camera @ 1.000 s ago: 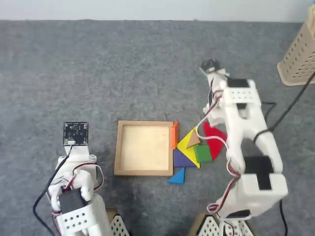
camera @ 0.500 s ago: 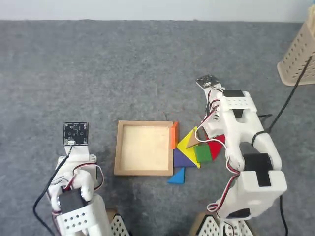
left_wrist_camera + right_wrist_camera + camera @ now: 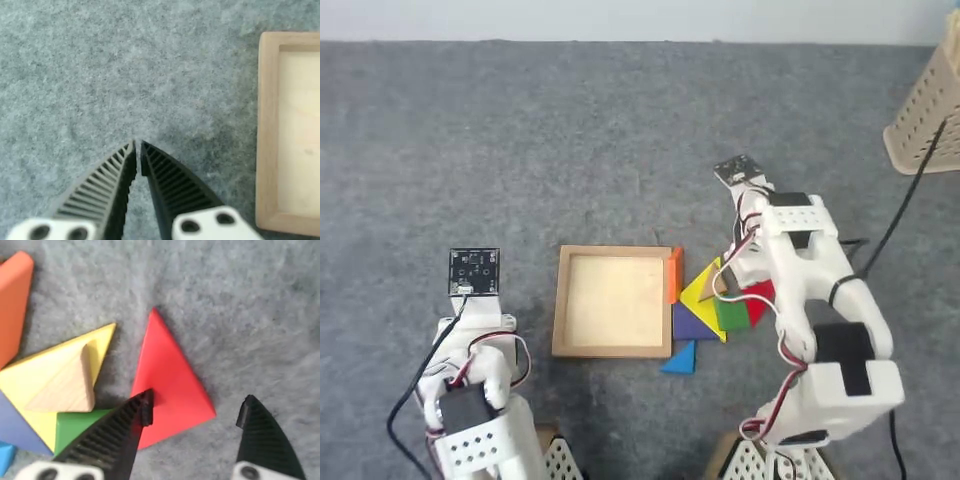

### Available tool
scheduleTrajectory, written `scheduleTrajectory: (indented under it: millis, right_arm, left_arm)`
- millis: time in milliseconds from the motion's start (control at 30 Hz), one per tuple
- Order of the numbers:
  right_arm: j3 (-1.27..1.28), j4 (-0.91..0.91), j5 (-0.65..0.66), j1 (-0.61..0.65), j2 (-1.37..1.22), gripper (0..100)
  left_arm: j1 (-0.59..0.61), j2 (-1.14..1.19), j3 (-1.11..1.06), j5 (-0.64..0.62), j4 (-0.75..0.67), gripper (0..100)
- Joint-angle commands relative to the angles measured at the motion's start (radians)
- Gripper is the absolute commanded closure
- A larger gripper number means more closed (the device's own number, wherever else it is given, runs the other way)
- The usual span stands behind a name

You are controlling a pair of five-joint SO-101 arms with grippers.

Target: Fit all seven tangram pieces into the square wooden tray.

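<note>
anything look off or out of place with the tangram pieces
The plain wooden triangle lies on top of the yellow triangle rather than flat like the other pieces, so those two are stacked. Nothing looks damaged.

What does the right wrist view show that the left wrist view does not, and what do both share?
Right wrist view: the open right claw over a red wooden triangle, beside a yellow triangle carrying a plain wooden triangle, a green piece and an orange piece. Left wrist view: the shut left claw beside the rim of the square wooden tray. Shared: the grey carpeted table.
</note>
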State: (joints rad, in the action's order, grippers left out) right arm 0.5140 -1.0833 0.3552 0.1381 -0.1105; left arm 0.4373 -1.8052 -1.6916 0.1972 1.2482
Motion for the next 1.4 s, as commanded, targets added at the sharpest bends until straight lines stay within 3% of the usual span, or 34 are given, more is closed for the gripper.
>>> scheduleTrajectory:
  millis: [0,567,767,1000,1133,1367]
  right_arm:
    - [0.077,0.01,-0.035,0.025,0.07,70.5]
    - [0.233,0.12,-0.141,0.028,0.351,70.5]
    - [0.368,0.193,-0.14,0.09,0.49,70.5]
    - [0.364,0.229,-0.143,0.094,0.389,70.5]
    - [0.298,0.226,-0.143,0.028,0.286,70.5]
    - [0.176,0.147,-0.143,-0.002,0.107,70.5]
  left_arm:
    - [0.005,-0.014,0.007,0.005,0.008,99]
    - [0.005,-0.014,0.007,0.005,0.008,99]
    - [0.005,-0.014,0.007,0.005,0.008,99]
    - [0.005,-0.014,0.007,0.005,0.008,99]
    - [0.005,-0.014,0.007,0.005,0.008,99]
    - [0.005,-0.014,0.007,0.005,0.008,99]
